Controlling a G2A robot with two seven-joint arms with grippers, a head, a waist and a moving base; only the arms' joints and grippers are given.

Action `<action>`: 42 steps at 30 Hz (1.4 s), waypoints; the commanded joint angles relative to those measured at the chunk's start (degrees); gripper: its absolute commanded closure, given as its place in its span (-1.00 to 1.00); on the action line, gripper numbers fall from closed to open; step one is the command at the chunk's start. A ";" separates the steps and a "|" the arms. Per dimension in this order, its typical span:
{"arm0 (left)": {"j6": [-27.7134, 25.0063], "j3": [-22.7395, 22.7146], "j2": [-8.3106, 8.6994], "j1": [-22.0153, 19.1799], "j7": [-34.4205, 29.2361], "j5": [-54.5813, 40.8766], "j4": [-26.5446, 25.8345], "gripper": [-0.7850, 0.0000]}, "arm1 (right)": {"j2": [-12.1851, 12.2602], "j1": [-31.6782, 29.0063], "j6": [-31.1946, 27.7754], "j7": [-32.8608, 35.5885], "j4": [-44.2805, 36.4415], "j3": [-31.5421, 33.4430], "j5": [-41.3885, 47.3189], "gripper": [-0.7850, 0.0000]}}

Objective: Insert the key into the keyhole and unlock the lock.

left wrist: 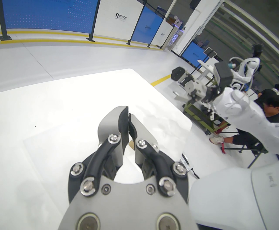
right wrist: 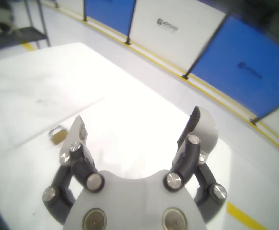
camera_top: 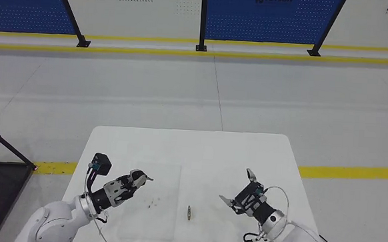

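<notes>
1. The lock, a small brass padlock, lies on the white table, near the robot's edge and between the two arms.
2. The left gripper is clenched, its black pads pressed together at the tips. In the top view a thin sliver juts from its tip. We cannot tell whether that is the key.
3. The right gripper is spread wide and holds nothing. In its wrist view the lock sits just beside the outer face of one finger, not between the two.
4. What matters here is bearing. From the left gripper the lock lies toward the robot's right and a little nearer the robot. From the right gripper it lies toward the robot's left. Both are about equally near, the right perhaps a shade nearer.
5. Seen from above, the lock's long axis runs from the near edge toward the far edge — across the line joining the grippers.
6. The keyhole is too small to make out. We judge that the open right gripper must swing across to steady the lock before any insertion.
</notes>
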 commanded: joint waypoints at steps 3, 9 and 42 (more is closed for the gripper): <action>-0.01 0.00 0.00 0.00 0.00 0.00 0.00 1.00 | -0.28 1.54 -4.44 1.93 2.79 -6.28 -1.30 -1.00; -0.01 0.00 0.00 0.00 0.00 0.00 0.00 1.00 | -0.69 2.14 -6.25 1.40 6.09 -12.73 -1.48 -1.00; -0.01 0.00 0.00 0.00 0.00 0.00 0.00 1.00 | -5.94 15.72 15.58 6.08 25.66 -27.85 2.97 0.46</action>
